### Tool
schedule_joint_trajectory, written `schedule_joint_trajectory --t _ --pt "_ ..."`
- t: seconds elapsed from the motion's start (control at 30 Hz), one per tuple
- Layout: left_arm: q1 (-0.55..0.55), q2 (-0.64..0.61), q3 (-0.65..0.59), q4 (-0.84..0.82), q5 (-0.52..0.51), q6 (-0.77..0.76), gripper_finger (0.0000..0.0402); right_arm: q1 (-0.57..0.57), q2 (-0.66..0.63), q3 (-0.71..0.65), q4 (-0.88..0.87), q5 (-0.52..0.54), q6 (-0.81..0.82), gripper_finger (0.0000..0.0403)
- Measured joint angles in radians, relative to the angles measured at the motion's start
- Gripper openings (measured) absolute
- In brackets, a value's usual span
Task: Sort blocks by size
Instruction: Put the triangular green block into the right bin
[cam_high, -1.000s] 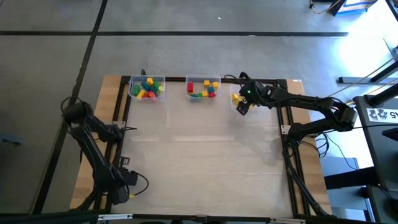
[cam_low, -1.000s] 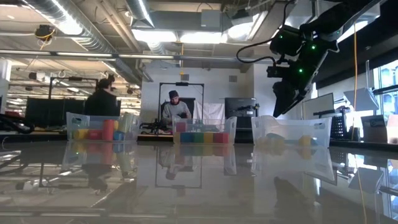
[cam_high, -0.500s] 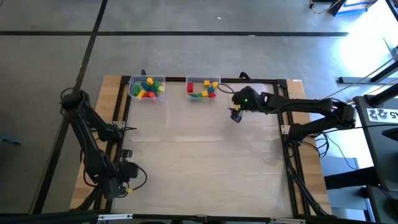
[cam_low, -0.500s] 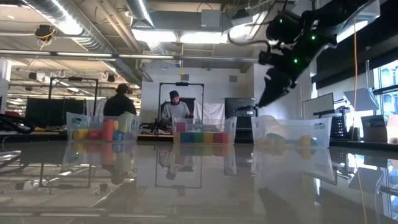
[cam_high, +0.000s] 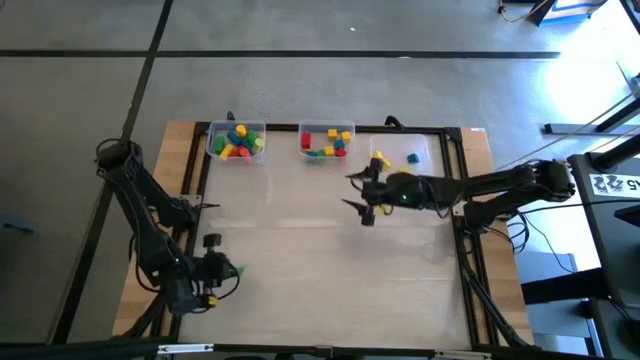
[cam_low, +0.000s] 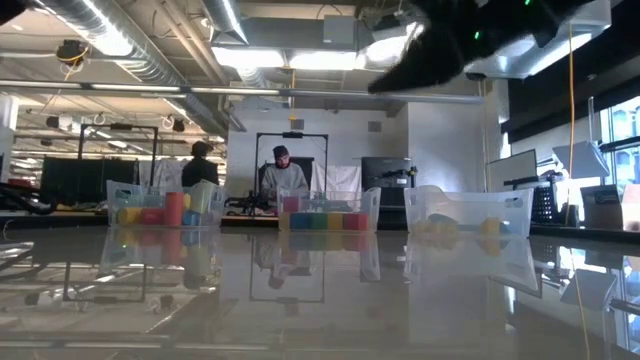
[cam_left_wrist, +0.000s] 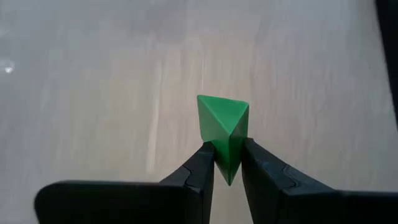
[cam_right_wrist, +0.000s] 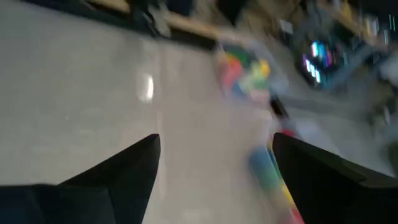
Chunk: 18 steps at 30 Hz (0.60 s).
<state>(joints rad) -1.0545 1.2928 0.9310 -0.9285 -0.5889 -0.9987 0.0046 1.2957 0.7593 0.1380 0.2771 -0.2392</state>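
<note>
Well left of the middle bin (cam_high: 327, 142) and nearer the table's front edge, the left gripper (cam_left_wrist: 226, 167) is clamped on a green block (cam_left_wrist: 224, 127). The left bin (cam_high: 237, 141) and the middle bin hold mixed coloured blocks (cam_high: 235, 141) along the table's far edge. Just right of and in front of the middle bin, the right gripper (cam_high: 362, 196) hangs with fingers wide apart and nothing between them, near the right bin (cam_low: 470, 212) with a few blocks.

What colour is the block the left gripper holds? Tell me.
Green. The left gripper pinches a green block; the left wrist view shows it best.
</note>
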Motion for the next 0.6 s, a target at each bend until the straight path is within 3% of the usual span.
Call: schedule_joint_trajectory --t 0.27,0.6 --pt "0.100 -0.004 0.000 0.122 -0.117 0.091 0.0065 0.177 0.072 0.000 0.273 0.040 -0.182 0.0317" --pt "0.252 -0.004 0.000 0.281 -0.185 0.125 0.0065 0.306 0.273 0.002 0.608 0.167 -0.379 0.0317"
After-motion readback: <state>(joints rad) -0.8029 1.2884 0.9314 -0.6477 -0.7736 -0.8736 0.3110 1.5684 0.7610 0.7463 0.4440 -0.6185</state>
